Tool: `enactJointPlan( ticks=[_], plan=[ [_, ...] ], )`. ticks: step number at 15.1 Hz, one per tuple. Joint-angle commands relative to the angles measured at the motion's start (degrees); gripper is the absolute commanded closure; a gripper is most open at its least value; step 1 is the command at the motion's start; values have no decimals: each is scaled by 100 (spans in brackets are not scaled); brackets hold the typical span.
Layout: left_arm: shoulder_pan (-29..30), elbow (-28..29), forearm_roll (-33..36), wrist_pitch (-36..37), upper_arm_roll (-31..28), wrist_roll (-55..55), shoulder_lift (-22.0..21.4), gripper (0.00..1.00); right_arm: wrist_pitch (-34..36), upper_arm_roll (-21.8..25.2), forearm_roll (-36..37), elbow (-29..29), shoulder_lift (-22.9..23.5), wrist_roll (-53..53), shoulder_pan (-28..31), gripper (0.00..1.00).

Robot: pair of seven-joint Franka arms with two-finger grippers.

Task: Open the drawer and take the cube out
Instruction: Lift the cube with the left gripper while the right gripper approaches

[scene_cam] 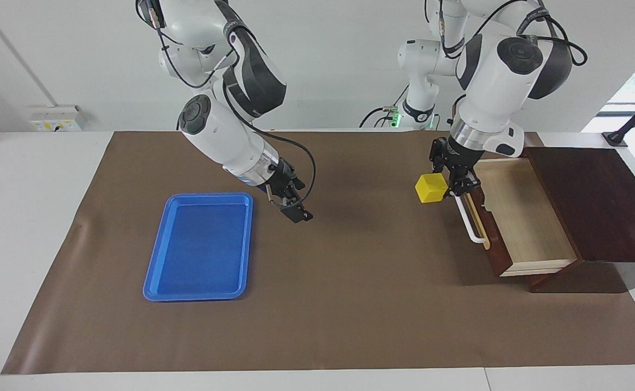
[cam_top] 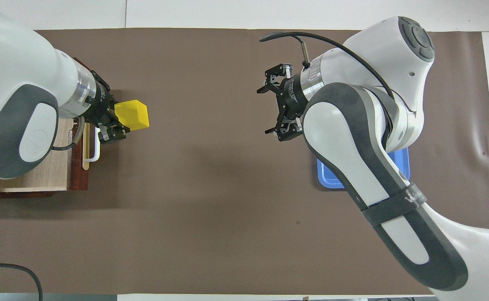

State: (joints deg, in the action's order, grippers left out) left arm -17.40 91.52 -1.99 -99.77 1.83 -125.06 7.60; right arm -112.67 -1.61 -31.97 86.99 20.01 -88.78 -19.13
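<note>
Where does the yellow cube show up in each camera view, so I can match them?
Facing view: the cube hangs in the left gripper, right of centre, beside the white handle.
Overhead view: the cube is at the left, above brown mat.
Shared landmark: the open drawer.

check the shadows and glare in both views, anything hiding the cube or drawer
Facing view: soft shadow on the mat beside the drawer, cube evenly lit in the left gripper. Overhead view: no glare, but the left arm covers much of the drawer; cube unobstructed.

In the overhead view the right arm (cam_top: 353, 138) hides most of the blue tray (cam_top: 330, 177).
</note>
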Motion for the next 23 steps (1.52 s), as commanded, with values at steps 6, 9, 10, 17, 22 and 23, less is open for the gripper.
enactJointPlan(
  ticks=[6,9,10,17,22,23],
  plan=[
    [-887,-64,-82,-534,-95,-1494,171,100,-62,-32,-90,-77,47,-210,-91,0],
    [-1002,-265,-20,-569,-104,-1654,583,100,-62,-24,-72,-50,47,-219,-239,0],
    [-1011,-475,-29,-561,-112,-1662,820,100,-71,-15,-55,-50,47,-228,-258,0],
    [-1212,-776,190,-552,-86,-1540,1024,100,-247,3,50,-59,170,-263,-513,0],
    [-1310,-662,208,-648,-86,-1513,972,100,199,-6,586,-662,564,-237,-583,0],
    [-1310,-644,199,-648,-86,-1513,963,100,349,3,578,-953,714,-237,-566,0]
  ],
)
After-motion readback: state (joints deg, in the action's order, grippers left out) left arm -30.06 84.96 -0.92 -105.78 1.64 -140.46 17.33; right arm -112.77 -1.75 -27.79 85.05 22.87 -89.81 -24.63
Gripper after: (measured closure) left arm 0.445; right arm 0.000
